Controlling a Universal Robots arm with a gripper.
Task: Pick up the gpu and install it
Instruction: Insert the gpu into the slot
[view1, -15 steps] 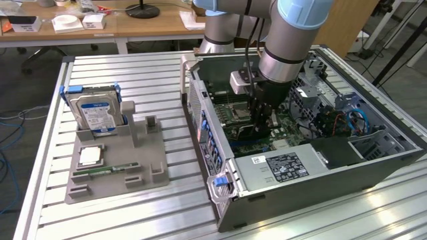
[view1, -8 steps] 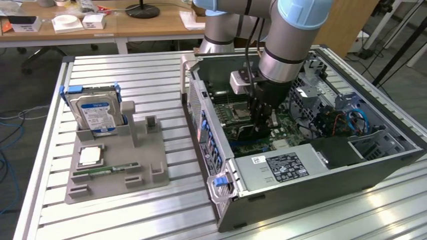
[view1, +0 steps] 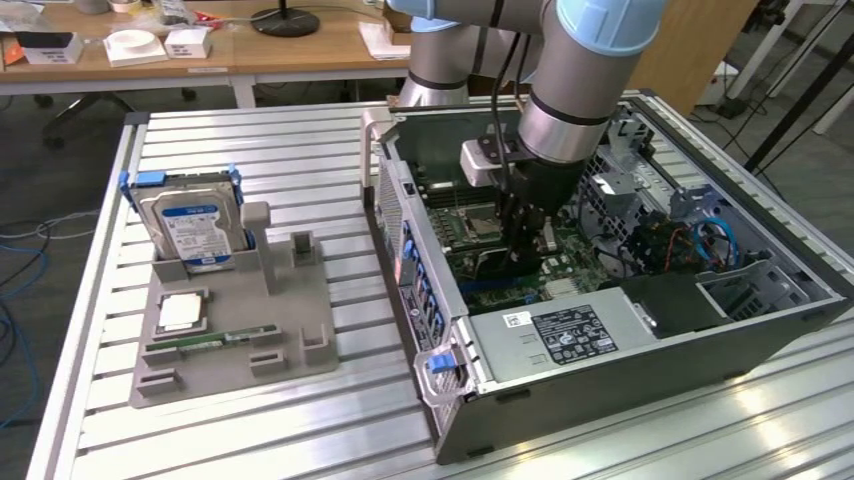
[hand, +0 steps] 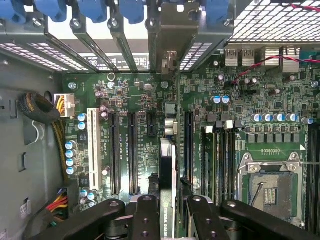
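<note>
Clearly the work sits deep inside the open case: the arm reaches down over the board, and the tool is low among the slots. In the wrist view the gpu stands edge-on between the tool's fingers — a thin card with a metal bracket running up toward the rear slot covers. The tool is opening at the card, partway open, letting go of its upper edge. The card lies just beside a long black slot, with two more long slots on its other side; whether its contacts are already in a slot I cannot tell, since the lower edge is hidden.

On the table, the grey fixture holds the hard drive and a RAM stick, well apart from the case.

Risks from here, as I judge them: if the card is even slightly off the slot line, pressing down would load its edge against the slot wall or the board. A tilted card could seat at one end only. The bracket could also snag on the rear frame — and the tall capacitors nearby leave little room for sideways correction.
</note>
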